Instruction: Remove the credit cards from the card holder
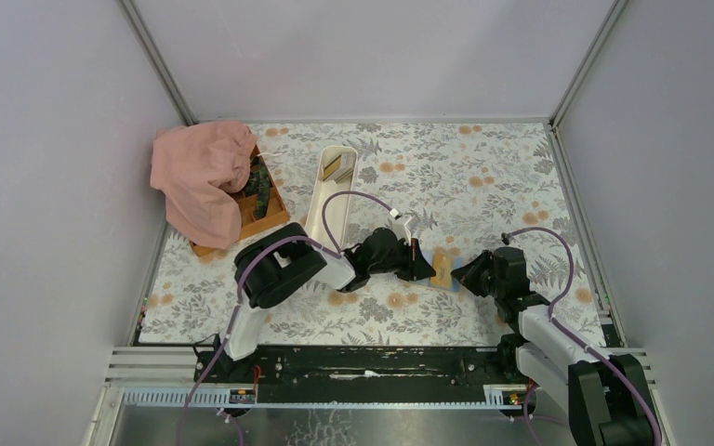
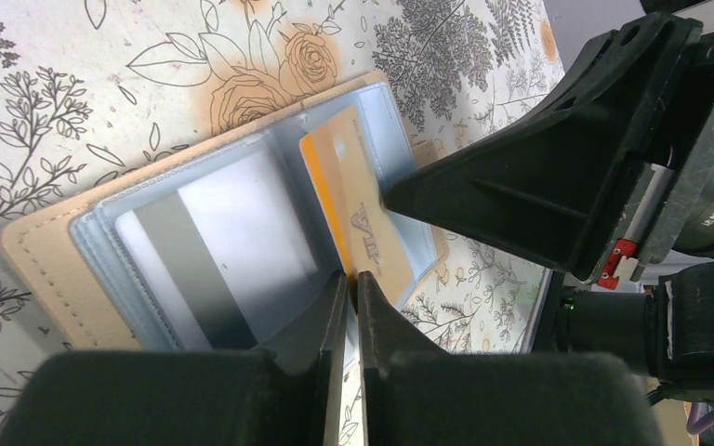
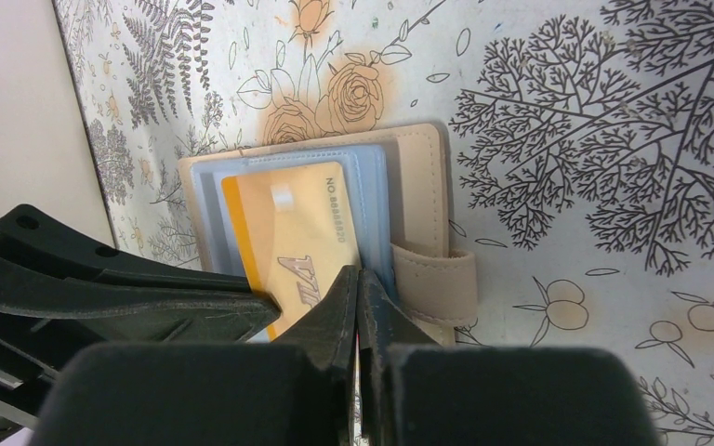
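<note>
The card holder [image 1: 442, 267] lies open on the floral cloth between both grippers, with a tan cover [image 2: 42, 269] and light blue sleeves. A gold credit card [image 2: 364, 218] [image 3: 297, 237] sits in one sleeve, and a pale credit card with a grey stripe [image 2: 195, 265] in the facing one. My left gripper [image 2: 353, 279] [image 1: 425, 266] has its jaws drawn almost together on the near edge of the gold card and its sleeve. From the opposite side my right gripper [image 3: 360, 275] [image 1: 459, 273] is shut on the holder's sleeve edge beside the tan strap [image 3: 437, 283].
A long white oval tray [image 1: 333, 190] lies behind the left arm. A wooden box [image 1: 265, 209], partly covered by a pink cloth [image 1: 200, 177], stands at the back left. Grey walls enclose the table on three sides.
</note>
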Controlling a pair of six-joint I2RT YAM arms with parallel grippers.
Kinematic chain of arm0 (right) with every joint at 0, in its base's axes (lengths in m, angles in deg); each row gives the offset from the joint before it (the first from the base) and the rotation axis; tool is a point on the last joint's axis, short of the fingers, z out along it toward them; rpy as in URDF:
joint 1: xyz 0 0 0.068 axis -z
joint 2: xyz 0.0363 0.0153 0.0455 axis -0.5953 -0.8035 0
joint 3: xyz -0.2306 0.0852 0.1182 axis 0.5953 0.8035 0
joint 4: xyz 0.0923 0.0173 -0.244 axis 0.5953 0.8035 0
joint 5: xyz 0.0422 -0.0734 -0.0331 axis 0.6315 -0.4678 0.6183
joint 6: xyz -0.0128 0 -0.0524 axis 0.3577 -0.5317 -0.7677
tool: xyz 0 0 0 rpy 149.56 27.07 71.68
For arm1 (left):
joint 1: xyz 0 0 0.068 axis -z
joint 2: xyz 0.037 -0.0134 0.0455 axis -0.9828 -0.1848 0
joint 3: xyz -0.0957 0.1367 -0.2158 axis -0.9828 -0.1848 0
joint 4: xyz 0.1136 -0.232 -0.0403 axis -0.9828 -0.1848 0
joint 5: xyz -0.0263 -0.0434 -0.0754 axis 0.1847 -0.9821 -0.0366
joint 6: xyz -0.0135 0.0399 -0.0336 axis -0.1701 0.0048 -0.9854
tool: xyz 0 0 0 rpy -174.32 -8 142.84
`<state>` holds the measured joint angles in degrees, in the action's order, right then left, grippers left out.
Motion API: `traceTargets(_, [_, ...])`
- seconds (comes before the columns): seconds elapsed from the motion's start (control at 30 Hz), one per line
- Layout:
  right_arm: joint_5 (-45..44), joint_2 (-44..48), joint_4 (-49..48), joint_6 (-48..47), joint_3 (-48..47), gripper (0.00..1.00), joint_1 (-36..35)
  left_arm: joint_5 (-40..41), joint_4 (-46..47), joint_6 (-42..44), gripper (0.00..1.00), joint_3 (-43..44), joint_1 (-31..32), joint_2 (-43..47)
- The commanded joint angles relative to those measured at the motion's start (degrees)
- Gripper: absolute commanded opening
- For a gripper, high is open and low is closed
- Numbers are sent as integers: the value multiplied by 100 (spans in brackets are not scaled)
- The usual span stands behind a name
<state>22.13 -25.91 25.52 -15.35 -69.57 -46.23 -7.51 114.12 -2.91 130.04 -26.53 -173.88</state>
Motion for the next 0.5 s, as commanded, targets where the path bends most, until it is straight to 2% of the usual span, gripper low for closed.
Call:
traceTargets(0.0, [-51, -79, 78, -88, 89, 0, 15, 71, 60, 63, 8, -65, -41, 137])
traceTargets(0.2, [-60, -79, 73, -79, 88, 0, 17, 94, 102, 76, 6, -136, -80, 228])
traceTargets(0.23, [-62, -75, 78, -84, 86, 0, 20, 94, 113, 69, 8, -162, -94, 240])
traceTargets(0.33, [-53, -97, 70, -75, 75, 0, 16, 10, 230, 6, 24, -237, -179, 259])
traceTargets(0.47, [-44, -107, 70, -87, 77, 0, 13, -89, 346, -83, 25, -256, -210, 194])
